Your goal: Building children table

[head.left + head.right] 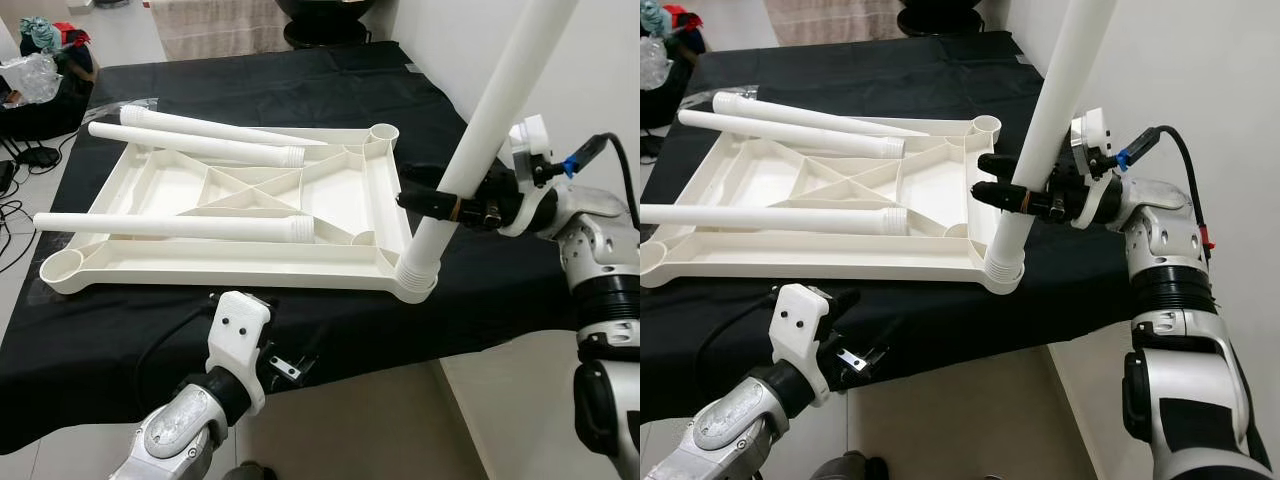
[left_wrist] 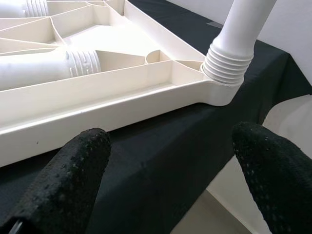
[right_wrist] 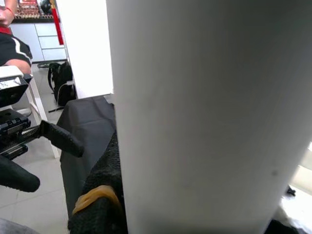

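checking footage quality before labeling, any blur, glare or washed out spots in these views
Left eye view: sharp and evenly lit, though the white tabletop loses some detail against the black cloth. Left wrist view: the near fingers look soft. Right wrist view: the held leg sits too close, a featureless pale surface with the background behind it.

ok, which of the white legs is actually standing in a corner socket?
The leg held by the right gripper, seated in the tabletop's near-right corner. The other three lie loose across the tabletop.
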Tool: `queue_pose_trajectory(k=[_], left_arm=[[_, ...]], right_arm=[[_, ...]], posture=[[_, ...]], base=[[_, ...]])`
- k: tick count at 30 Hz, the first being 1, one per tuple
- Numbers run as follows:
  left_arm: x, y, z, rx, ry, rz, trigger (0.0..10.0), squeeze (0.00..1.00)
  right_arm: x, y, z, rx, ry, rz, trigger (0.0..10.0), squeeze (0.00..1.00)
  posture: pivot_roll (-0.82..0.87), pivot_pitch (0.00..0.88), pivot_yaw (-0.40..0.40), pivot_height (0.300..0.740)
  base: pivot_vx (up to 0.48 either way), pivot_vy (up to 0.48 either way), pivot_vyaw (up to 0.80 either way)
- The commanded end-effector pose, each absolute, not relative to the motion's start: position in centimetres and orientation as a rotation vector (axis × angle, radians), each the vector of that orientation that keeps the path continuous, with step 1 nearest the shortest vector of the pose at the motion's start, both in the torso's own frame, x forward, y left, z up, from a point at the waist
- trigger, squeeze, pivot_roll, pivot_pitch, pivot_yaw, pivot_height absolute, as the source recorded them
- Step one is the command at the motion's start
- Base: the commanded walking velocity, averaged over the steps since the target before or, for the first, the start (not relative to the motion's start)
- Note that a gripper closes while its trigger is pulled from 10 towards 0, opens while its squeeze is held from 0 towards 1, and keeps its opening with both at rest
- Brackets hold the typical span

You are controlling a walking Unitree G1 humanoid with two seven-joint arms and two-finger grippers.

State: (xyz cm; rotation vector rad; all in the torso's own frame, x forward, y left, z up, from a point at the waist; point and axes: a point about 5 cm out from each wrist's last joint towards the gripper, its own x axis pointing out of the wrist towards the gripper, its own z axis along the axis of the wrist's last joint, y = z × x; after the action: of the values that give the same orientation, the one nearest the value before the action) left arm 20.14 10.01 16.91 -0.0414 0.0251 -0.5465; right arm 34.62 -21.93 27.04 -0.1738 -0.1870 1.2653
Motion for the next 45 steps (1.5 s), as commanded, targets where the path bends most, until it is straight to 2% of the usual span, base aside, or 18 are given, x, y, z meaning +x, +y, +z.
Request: queue_pose_trajectory(k=[1,11,27,38,45], left_arm=[[20.1,10.2,16.6,-0.026,0.036,-0.542,10.0,0.0],[20.3,10.4,16.9,-0.019,0.023,-0.536,10.0,0.0],[20.4,10.3,16.9,-0.014,0.022,-0.538,10.0,0.0],[20.6,10.5,17.2,-0.012,0.008,-0.524,10.0,0.0],[20.9,10.7,17.3,-0.005,0.002,-0.52,10.0,0.0]], right_arm=[[34.7,-21.5,25.4,-0.173,-0.127,1.266,10.0,0.0],[35.1,-21.8,24.8,-0.195,-0.107,1.177,10.0,0.0],[33.7,-21.5,25.1,-0.151,-0.12,1.281,10.0,0.0],[35.3,-20.9,23.2,-0.2,-0.05,1.069,10.0,0.0],[35.4,-20.8,22.9,-0.215,-0.06,1.019,10.0,0.0]], posture=[[0.15,0.164,-0.011,0.74],[0.15,0.165,-0.012,0.74],[0.14,0.165,-0.011,0.74],[0.15,0.171,-0.015,0.74],[0.14,0.162,-0.01,0.74]], base=[[0.0,0.0,0.0],[0.0,0.0,0.0],[0.0,0.0,0.0],[0.0,0.0,0.0],[0.0,0.0,0.0]])
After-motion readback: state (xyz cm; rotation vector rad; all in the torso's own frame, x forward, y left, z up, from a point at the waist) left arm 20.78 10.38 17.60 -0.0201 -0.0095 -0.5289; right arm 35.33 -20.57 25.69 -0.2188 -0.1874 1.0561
